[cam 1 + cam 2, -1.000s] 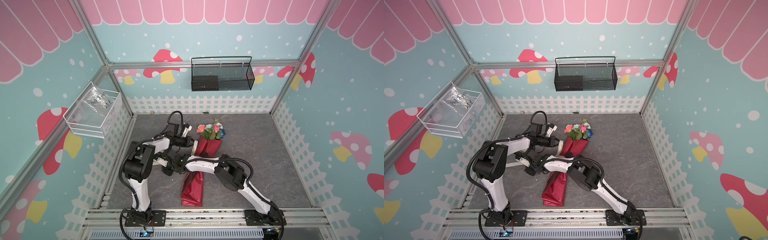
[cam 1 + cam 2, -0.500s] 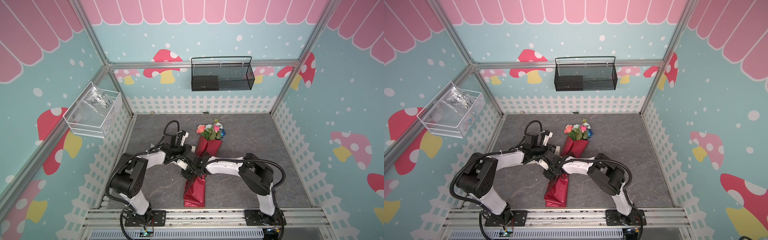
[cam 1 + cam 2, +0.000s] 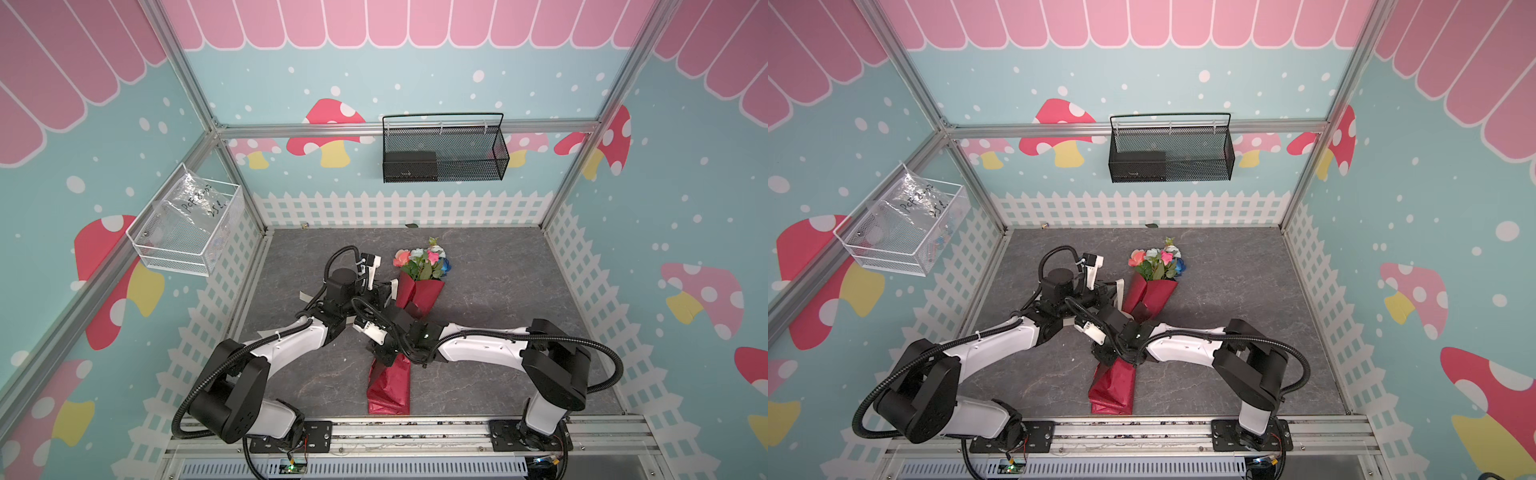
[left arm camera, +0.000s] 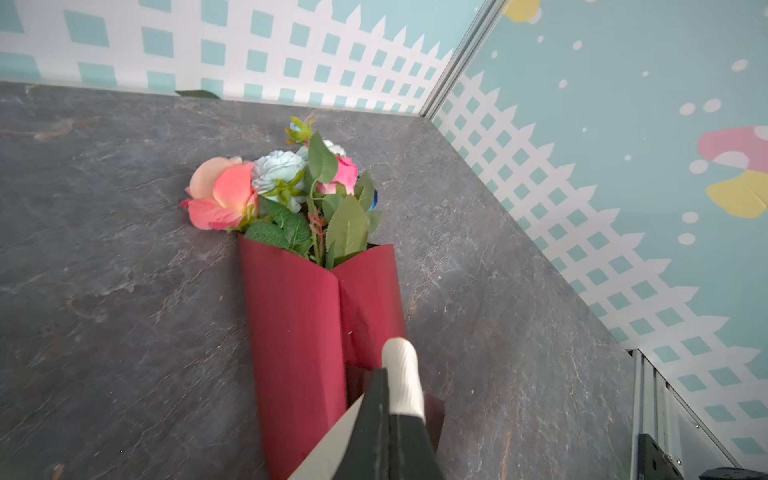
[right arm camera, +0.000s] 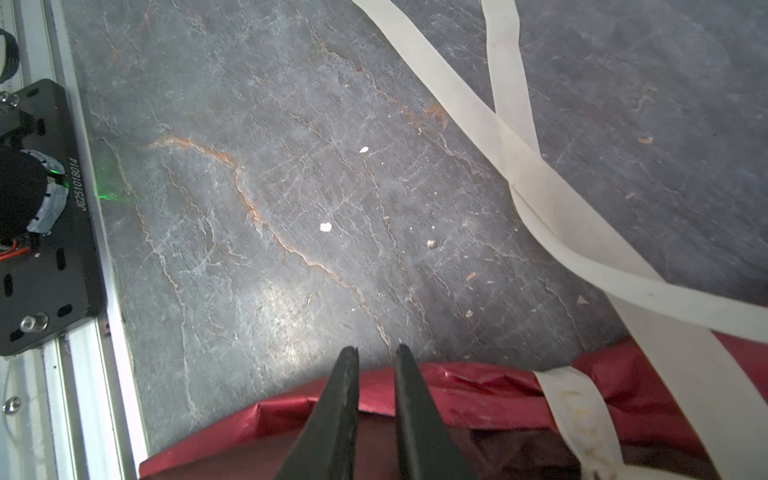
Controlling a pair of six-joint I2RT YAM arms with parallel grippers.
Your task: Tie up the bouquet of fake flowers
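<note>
Where the left wall meets the frame, a white basket (image 3: 187, 232) hangs with a clear bag (image 3: 195, 203) in it. Next along, the left arm (image 3: 286, 340) stretches low over the grey floor (image 3: 498, 291), and the left gripper (image 4: 388, 374) is clenched on the ribbon (image 4: 401, 370). From the left wrist view a cream loop pokes out past the black fingertips (image 4: 376, 390) and another strip trails away beside them, close by the red paper (image 4: 299, 316). A loose ribbon end (image 3: 305, 296) lies on the floor beside that arm's wrist in a top view. About midway across, in both top views, the bouquet (image 3: 420, 286) (image 3: 1152, 293) lies flat on the floor, blooms toward the back fence (image 3: 395, 208) and wrapped stems pointing at the front rail (image 3: 415, 424). A salmon rose (image 4: 220, 195), a pale blue bloom (image 4: 276, 166), a pink rose (image 4: 347, 172) and green leaves (image 4: 347, 226) stick out of the paper's open end. Over the lower half of the wrap, the right gripper (image 5: 376, 353) reaches in from the right, its fingers (image 5: 340, 395) a little apart with nothing between them; whether they touch the paper I can't tell. From the right wrist view the ribbon (image 5: 540, 183) crosses itself on the floor and runs on over the paper. Up on the back wall hangs a black basket (image 3: 444, 153) with a dark box (image 3: 409, 164) in it. Farthest right, the right arm (image 3: 490, 349) bends back to its base on the rail.
</note>
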